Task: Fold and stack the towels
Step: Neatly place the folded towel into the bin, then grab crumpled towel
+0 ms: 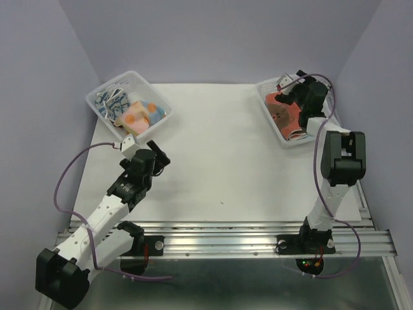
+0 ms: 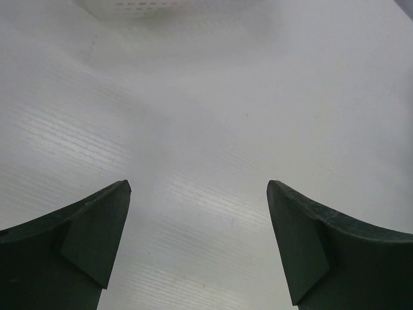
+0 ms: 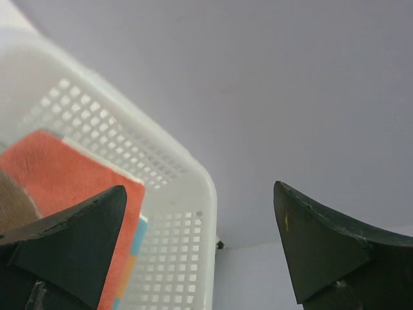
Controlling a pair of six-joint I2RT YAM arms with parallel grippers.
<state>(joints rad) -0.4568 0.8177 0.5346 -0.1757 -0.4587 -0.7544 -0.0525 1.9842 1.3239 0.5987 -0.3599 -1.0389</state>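
A red-orange towel (image 3: 61, 171) lies in the white mesh basket (image 3: 174, 213) directly beneath the right tool (image 3: 200, 188). The finger on the left of the wrist view covers the towel's lower part, and a pale blue and yellow edge shows just beside it. From above, the cloths in this basket read as pink-red with a brown motif, half hidden by the right arm's wrist. The right tool's jaws stand wide apart with nothing between them; through the gap only the basket's corner and the wall show.

The other towels (image 1: 132, 111), one blue-white patterned, one pale with orange dots and one blue, lie heaped in a second basket (image 1: 103, 97) just beyond the left tool (image 2: 199, 186), well apart from the right tool. How many are in the heap cannot be told. The left tool's jaws are spread fully and grip nothing, over bare desk (image 1: 219, 161). Its wrist view catches only that basket's near rim, cut off at the top edge.

The desk is a white, faintly ribbed sheet. Pale lilac-grey walls close it in on three sides.
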